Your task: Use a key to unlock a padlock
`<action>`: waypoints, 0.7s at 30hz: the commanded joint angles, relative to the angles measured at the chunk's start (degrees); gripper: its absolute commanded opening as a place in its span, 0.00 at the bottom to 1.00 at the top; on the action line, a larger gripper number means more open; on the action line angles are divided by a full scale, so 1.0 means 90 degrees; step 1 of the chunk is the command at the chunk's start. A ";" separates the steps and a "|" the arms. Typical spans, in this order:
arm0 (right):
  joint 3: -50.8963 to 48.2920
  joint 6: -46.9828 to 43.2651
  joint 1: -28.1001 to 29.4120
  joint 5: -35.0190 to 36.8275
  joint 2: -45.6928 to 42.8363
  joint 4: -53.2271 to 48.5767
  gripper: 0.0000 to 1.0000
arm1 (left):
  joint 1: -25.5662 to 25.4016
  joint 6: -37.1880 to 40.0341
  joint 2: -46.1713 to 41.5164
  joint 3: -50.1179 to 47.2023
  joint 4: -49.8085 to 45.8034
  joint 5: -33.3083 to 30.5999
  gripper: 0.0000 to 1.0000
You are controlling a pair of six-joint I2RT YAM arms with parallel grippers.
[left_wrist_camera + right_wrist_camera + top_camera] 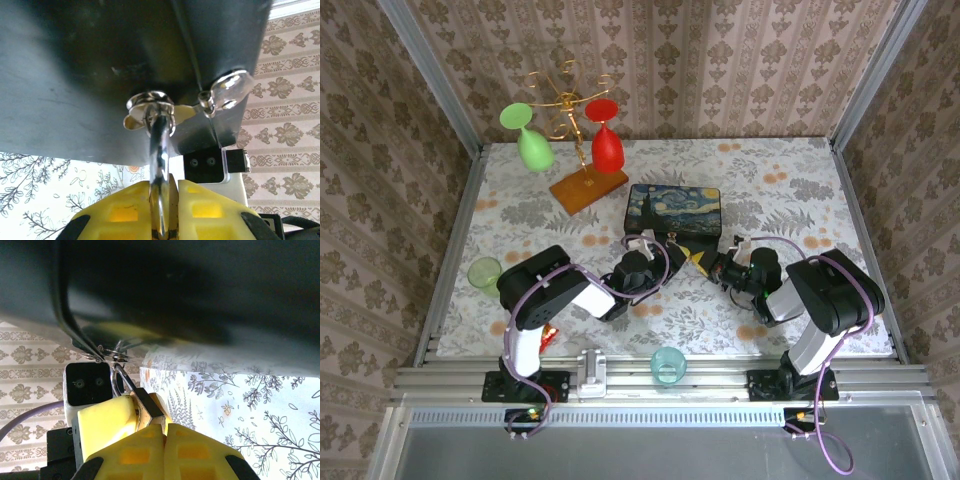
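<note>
Clenching on the padlock (159, 150), the left gripper (164, 189) is holding the body under the bright silvery shackle between its yellow fingers (205, 202). The shackle is running from the fingertips up to the round silvery clasp (150, 100) on the dark near face of the painted box (675, 205), so the padlock is hanging just below that clasp.

The right gripper (164, 426) is sitting just beside it on the right. Its fingers (197, 452) are pressing flat together on the key (148, 412), which is all but hidden between the tips. The key is at the lower end of the padlock's body, under the clasp. Whether it is seated in the keyhole I cannot tell.

From above, both grippers are meeting at the near side of the box, around the middle of the flower-patterned desk (780, 190), the left arm reaching in from the left and the right arm from the right.

At the far left a gold rack (582, 150) on a wooden base is carrying a green glass (532, 140) and a red glass (607, 140) upside down. A pale green cup (484, 272) is standing at the desk's left edge. A teal cup (668, 365) is sitting on the near metal rail between the arm bases.
</note>
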 commanded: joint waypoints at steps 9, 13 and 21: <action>0.0102 0.1014 0.1072 0.1623 -0.0120 0.0126 0.00 | -0.0559 0.0025 0.0434 0.0229 0.0548 0.0440 0.00; 0.0256 0.1175 0.1121 0.1783 -0.0070 0.0138 0.05 | -0.0605 0.0071 0.0418 0.0239 0.0536 0.0411 0.00; -0.0167 0.0992 0.1123 0.2038 -0.0474 -0.0247 0.24 | -0.0369 0.0366 0.0399 -0.0066 0.0520 0.0127 0.00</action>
